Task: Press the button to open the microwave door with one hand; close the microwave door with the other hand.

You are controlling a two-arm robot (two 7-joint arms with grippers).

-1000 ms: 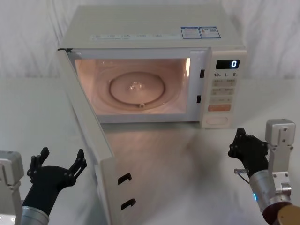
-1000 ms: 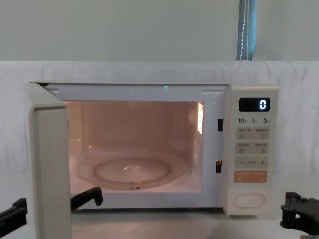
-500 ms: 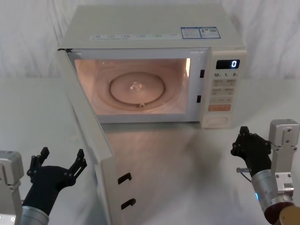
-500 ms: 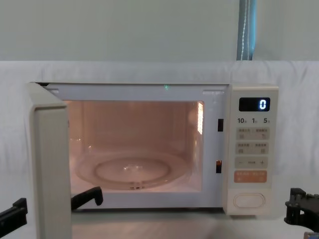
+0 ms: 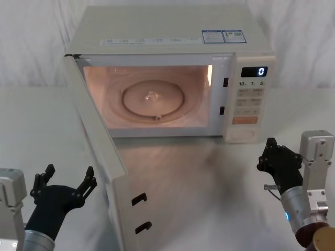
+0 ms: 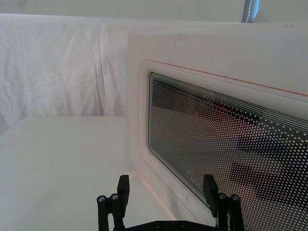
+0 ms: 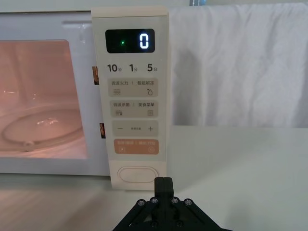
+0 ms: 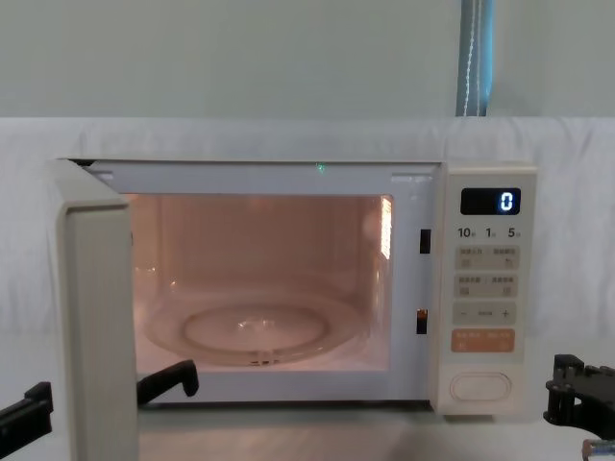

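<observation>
Beside the spread left pincer (image 5: 65,185), microwave door (image 5: 99,157) swung wide, right pincer (image 5: 277,159) pressed together, near button (image 5: 242,134).

White draped cloth (image 8: 240,139) behind table (image 5: 31,130)

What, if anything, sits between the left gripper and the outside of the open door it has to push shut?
Nothing visible. The left gripper, jaws open, sits just left of the microwave door, facing its window in the left wrist view, with bare table around it. The lit cavity holds just its turntable, so the door's swing looks clear.
</observation>
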